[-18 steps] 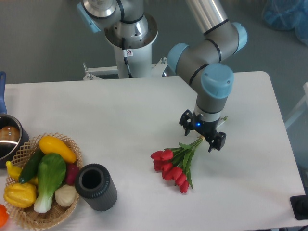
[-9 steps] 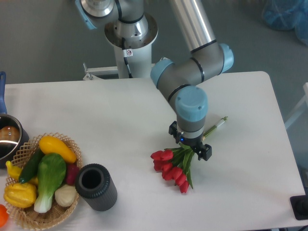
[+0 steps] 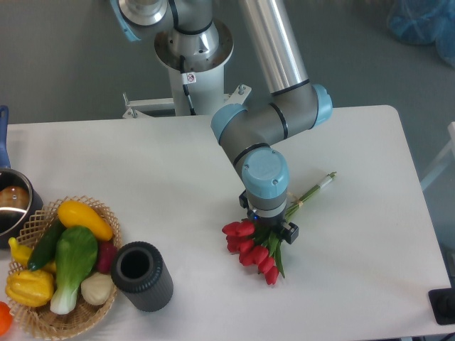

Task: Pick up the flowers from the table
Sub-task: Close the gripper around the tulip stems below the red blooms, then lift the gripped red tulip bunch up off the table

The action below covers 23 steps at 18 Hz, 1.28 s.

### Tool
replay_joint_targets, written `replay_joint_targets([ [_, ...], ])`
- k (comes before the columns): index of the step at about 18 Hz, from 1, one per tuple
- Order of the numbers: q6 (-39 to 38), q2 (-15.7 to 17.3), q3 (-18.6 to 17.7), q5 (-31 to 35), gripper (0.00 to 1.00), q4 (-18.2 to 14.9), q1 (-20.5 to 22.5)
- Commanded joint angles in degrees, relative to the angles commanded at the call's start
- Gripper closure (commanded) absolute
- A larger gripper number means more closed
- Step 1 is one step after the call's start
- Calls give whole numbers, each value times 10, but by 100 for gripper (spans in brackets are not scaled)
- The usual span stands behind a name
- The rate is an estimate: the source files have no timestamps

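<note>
The flowers (image 3: pixel 253 251), a bunch of red tulips with green leaves, lie on the white table (image 3: pixel 163 163) right of centre. Their thin stems run up and right to a tip near the far right side. My gripper (image 3: pixel 267 219) hangs directly over the bunch where the leaves meet the stems, and the wrist hides that part. Its black fingers (image 3: pixel 289 232) stand apart on either side of the bunch, open, with no grip showing. The tulip heads stick out below and to the left of the gripper.
A wicker basket (image 3: pixel 43 323) of vegetables sits at the front left, with a black ribbed cylinder (image 3: pixel 142 277) beside it. A metal pot (image 3: pixel 13 206) is at the left edge. The robot base (image 3: pixel 192 53) stands behind the table. A dark object (image 3: pixel 444 307) lies beyond the right front corner.
The gripper has moved left and toward the front, from over the stems to over the leafy part of the bunch. The flowers have not moved.
</note>
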Motion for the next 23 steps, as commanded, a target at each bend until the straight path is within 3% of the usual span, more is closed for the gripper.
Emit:
replay_joint_targets([
  [3,-40,4,4,2,100,0,0],
  [7,-92,9,7,2,100,3,0],
  [23,-89,34,66,-5,100,-4,9],
])
